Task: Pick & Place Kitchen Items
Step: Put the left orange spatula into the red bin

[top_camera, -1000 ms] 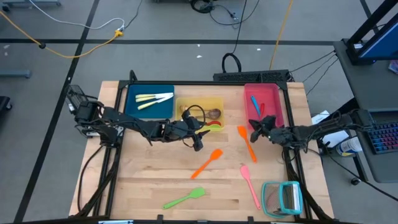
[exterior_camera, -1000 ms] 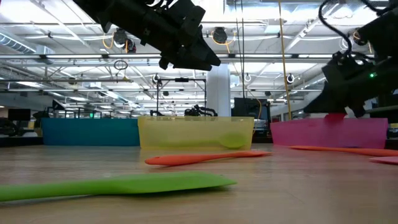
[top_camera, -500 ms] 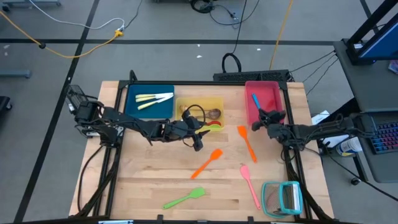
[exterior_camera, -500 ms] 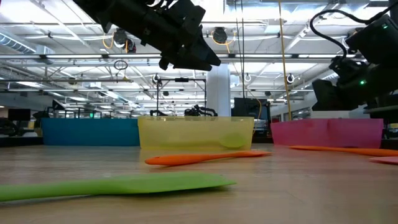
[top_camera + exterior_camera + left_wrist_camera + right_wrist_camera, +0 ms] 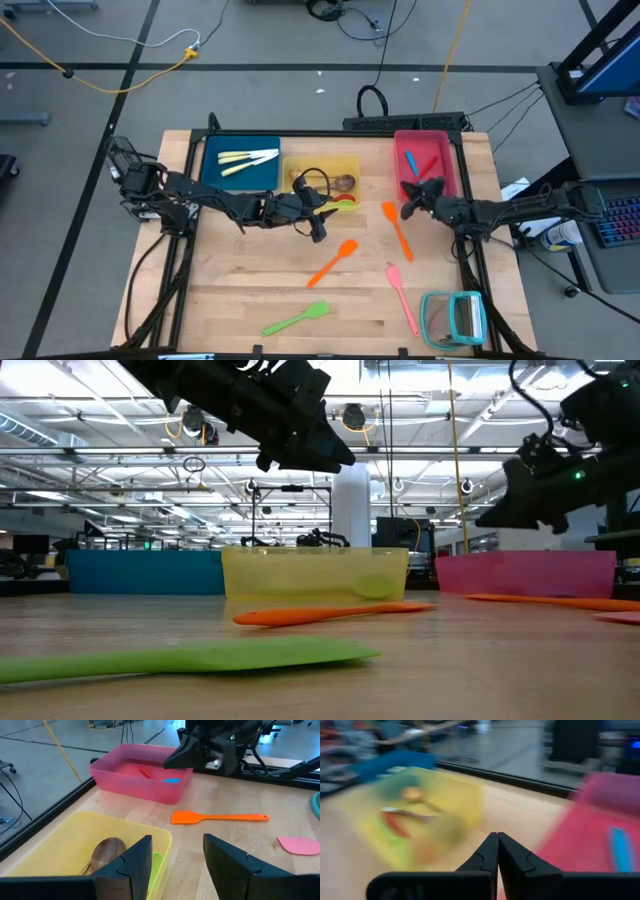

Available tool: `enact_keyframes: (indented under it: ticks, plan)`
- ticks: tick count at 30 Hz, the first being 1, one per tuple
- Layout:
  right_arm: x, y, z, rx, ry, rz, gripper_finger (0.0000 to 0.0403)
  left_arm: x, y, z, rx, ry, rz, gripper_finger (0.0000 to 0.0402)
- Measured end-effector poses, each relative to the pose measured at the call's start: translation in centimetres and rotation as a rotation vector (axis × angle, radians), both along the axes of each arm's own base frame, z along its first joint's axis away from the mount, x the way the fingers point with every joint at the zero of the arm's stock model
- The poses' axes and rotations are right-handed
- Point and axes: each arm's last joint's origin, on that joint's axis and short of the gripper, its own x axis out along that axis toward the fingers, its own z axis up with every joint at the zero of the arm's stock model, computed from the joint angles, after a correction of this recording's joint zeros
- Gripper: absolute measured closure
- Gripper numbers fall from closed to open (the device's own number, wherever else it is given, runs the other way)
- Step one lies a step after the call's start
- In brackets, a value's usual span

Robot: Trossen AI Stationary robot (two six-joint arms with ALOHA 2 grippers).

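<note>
We read no labels anywhere. Left gripper (image 5: 318, 228) frame centre, fingers spread, empty; right gripper (image 5: 408, 208) centre-right beside pink tray (image 5: 446, 165), clenched, empty.

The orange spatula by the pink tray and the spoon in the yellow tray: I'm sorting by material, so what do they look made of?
The orange spatula looks like matte silicone or soft plastic: one uniform colour, smooth, no seams. The spoon in the yellow tray looks wooden: brown, with a dull sheen, though grain is hard to make out.

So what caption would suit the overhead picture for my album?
Two robot arms over a wooden table of colourful utensils, trays behind.
</note>
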Motion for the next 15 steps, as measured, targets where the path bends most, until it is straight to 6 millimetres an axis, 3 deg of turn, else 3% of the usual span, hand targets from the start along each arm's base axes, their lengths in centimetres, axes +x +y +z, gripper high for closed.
enact_keyframes:
  ticks: [8,15]
  plan:
    - [1.0,0.8,1.8,-0.059,-0.122,0.355,0.0403,0.0,-0.7,-0.2,-0.061,0.015,-0.123,0.0220]
    - [1.1,0.9,2.1,-0.220,-0.049,0.414,0.0393,-0.5,-3.4,-0.8,-0.141,0.070,-0.204,0.0220]
